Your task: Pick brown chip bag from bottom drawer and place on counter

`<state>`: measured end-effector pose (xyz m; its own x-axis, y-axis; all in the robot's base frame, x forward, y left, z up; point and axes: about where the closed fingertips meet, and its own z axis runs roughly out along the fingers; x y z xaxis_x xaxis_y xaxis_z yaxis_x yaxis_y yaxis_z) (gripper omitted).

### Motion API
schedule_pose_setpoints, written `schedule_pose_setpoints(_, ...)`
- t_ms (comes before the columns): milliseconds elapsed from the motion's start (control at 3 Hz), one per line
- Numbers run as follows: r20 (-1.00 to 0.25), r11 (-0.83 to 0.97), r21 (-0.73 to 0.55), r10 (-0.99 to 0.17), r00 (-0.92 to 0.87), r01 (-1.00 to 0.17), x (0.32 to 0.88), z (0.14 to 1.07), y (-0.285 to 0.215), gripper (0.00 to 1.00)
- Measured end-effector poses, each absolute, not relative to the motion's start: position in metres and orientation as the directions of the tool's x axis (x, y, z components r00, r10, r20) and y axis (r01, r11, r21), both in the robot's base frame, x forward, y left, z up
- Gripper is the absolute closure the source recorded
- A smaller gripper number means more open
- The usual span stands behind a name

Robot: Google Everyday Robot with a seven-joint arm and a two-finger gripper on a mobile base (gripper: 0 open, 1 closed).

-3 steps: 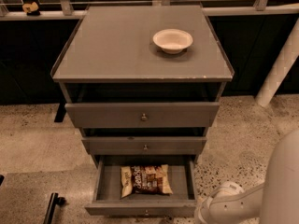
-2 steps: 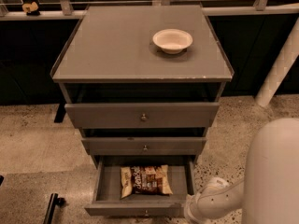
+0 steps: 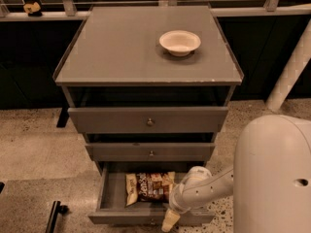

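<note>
The brown chip bag (image 3: 148,186) lies flat in the open bottom drawer (image 3: 108,194), near its middle. My white arm reaches in from the lower right, and its wrist covers the drawer's right part. My gripper (image 3: 170,221) hangs at the drawer's front edge, just right of and in front of the bag, apart from it. The grey counter (image 3: 121,47) is the cabinet's top, far above the drawer.
A cream bowl (image 3: 180,42) stands just right of the counter's middle. The two upper drawers (image 3: 148,119) are pulled out a little above the bottom one. My white body (image 3: 274,174) fills the lower right. A white pole (image 3: 289,72) stands at right, and a black bar (image 3: 54,215) lies on the floor at lower left.
My arm has swung left from beside the cabinet to over the right part of the bottom drawer. The bag has not moved.
</note>
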<state>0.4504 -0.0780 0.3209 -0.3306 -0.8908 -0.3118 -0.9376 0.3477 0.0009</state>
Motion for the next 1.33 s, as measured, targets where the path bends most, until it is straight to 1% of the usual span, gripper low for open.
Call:
schedule_pose_setpoints(333,-0.312,0.348,0.001,-0.891,-0.331,-0.938,0.450,0.321,-0.078,0.00)
schedule_pose_setpoints(667,-0.328,0.394,0.020,-0.865,-0.379,-0.919,0.463,0.298,-0.082,0.00)
schedule_pose_setpoints(1333,-0.407,0.446,-0.003,-0.818,-0.406,-0.895,0.528,0.263,-0.061,0.00)
